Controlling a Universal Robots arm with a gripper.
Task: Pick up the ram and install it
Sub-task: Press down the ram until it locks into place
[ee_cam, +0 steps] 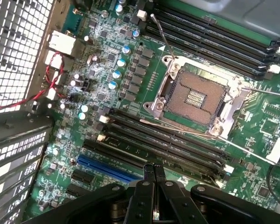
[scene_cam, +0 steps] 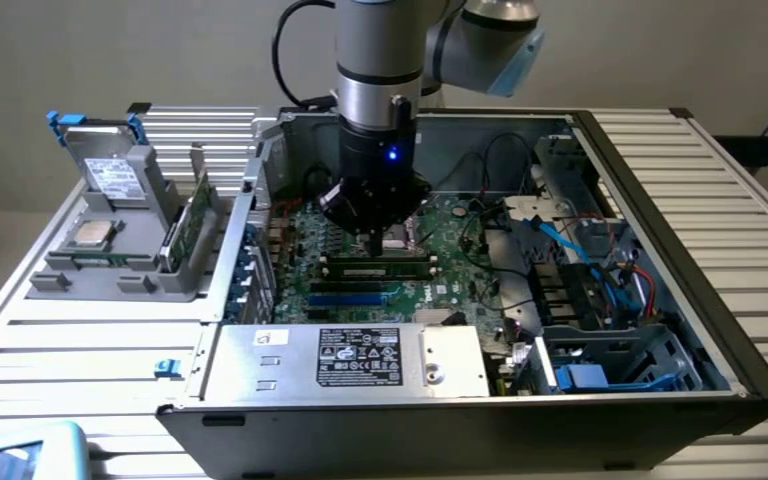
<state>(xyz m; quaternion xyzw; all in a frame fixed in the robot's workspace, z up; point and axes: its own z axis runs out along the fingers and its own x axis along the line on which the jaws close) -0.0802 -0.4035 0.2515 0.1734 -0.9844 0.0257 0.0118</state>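
Pressed together, my black fingertips hang just above the dark memory slots, my gripper low at the exterior view's centre over the large green motherboard inside the open computer case. Just beneath them the long, thin green ram stick lies along a slot.

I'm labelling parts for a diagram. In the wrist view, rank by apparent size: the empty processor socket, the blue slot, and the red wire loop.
1. Processor socket, clearly largest.
2. Blue slot.
3. Red wire loop. The last two look close; the slot is partly hidden by the gripper, so their order is unsure.
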